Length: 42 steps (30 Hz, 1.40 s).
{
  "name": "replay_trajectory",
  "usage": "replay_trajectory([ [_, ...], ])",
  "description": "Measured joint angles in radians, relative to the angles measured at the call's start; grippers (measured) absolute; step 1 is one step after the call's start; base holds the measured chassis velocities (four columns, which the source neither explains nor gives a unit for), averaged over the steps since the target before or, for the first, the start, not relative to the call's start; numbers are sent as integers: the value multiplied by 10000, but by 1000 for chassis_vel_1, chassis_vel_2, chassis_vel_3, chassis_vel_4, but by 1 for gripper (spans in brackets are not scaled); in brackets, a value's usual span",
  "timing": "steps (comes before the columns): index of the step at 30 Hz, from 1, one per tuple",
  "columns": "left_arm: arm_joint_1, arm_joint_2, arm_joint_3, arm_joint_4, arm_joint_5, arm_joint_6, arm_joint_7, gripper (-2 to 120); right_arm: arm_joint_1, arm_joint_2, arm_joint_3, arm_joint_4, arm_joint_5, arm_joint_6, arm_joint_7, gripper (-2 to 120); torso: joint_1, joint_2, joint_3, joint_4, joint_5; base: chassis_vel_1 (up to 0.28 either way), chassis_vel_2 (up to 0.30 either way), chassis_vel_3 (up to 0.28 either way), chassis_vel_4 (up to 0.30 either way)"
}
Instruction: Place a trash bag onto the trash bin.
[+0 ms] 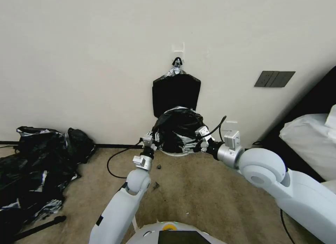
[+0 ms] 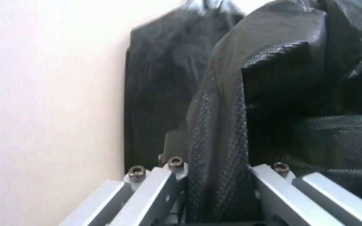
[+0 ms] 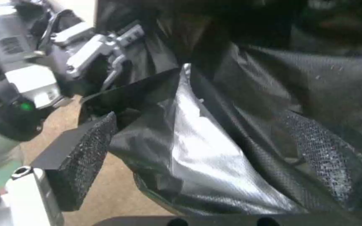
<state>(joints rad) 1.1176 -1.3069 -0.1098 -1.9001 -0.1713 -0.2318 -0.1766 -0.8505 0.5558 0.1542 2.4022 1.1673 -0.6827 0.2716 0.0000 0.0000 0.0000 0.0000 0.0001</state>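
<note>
The jaws of the left gripper (image 1: 154, 138) are pinched shut on a fold of the trash bag (image 1: 178, 127), the black film running straight up between them in the left wrist view; the jaws of the right gripper (image 1: 196, 141) stand apart with bag film bulging between the pads, so I judge a loose hold at best. The bag drapes over the trash bin (image 1: 175, 153), whose pale rim peeks out at its near edge, on the floor against the far wall. Each gripper flanks one side of the bag, equally near, so the pull looks downward and outward.
</note>
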Motion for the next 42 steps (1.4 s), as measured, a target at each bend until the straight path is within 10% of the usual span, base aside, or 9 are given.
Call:
replay_trajectory([
  [9,90,-33,25,-47,651,-453,163,1,12,199,-211,-159,1754,-176,1638,73,0,0,0,0,-1,0,0,0,0],
  [28,229,-47,229,-264,199,301,-246,1,-262,125,-233,-39,1628,8,1810,7,0,0,0,0,-1,0,0,0,0],
  [42,198,81,353,-564,-2189,2206,-1442,1,-1632,-439,337,250,-1369,1339,-1505,0,0,0,0,0,-2,0,0,0,0],
])
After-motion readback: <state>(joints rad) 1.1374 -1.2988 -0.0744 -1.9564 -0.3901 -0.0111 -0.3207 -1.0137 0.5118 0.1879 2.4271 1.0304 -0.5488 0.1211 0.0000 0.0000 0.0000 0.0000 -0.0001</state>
